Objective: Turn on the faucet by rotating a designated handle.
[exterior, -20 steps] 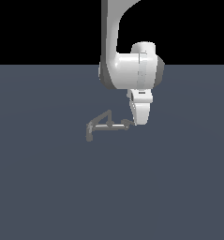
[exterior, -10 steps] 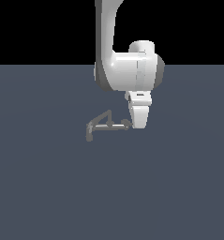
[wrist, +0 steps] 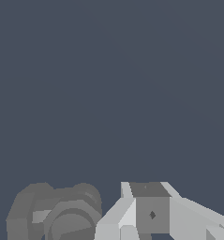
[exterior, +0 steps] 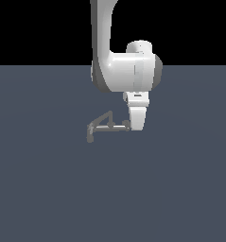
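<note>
A tiny grey metal faucet of thin rods (exterior: 104,126) is seen lying on the flat dark slate-blue floor (exterior: 48,189), directly below the bulky white robot arm (exterior: 124,71). Its long axis is set by a straight bar that runs level across the exterior view, from the exterior view's left to its right. From that bar a slanted pipe rises to a peak and falls away to a down-bent spout at the end on the exterior view's left. The opposite end of the bar is reached by the white gripper (exterior: 136,124), which is pointed straight down and is placed against that end.

The short light-grey crossbar handle (wrist: 62,215) is shown in the wrist view as blocky grey shapes just beside one white finger (wrist: 151,213). In the exterior view the handle is still partly seen just left of the gripper. Only one finger is clearly seen, so whether the gripper is spread or closed cannot be told, nor whether the handle is touched.
</note>
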`<control>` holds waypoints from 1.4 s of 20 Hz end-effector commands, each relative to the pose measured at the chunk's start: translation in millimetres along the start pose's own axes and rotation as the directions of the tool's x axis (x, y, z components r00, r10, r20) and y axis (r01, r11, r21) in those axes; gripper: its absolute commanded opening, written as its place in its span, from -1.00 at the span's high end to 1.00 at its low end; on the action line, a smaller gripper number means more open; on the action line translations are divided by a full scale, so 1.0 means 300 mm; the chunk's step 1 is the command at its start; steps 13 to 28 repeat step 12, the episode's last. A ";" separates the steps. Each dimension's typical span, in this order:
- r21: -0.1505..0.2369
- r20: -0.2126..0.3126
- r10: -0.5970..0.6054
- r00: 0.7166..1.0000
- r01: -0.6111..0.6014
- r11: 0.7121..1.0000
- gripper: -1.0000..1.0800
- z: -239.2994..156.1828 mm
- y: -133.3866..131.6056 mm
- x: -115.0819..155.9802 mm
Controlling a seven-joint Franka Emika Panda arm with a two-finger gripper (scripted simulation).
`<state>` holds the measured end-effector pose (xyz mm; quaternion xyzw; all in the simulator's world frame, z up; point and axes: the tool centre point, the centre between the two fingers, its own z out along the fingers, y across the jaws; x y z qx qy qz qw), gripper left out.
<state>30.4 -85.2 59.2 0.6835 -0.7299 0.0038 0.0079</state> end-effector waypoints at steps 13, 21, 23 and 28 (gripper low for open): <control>0.006 0.016 -0.048 0.999 0.048 0.999 1.00 -0.009 -0.100 -0.210; 0.006 0.016 -0.048 0.999 0.048 0.999 1.00 -0.009 -0.100 -0.210; 0.006 0.016 -0.048 0.999 0.048 0.999 1.00 -0.009 -0.100 -0.210; 0.006 0.016 -0.048 0.999 0.048 0.999 1.00 -0.009 -0.100 -0.210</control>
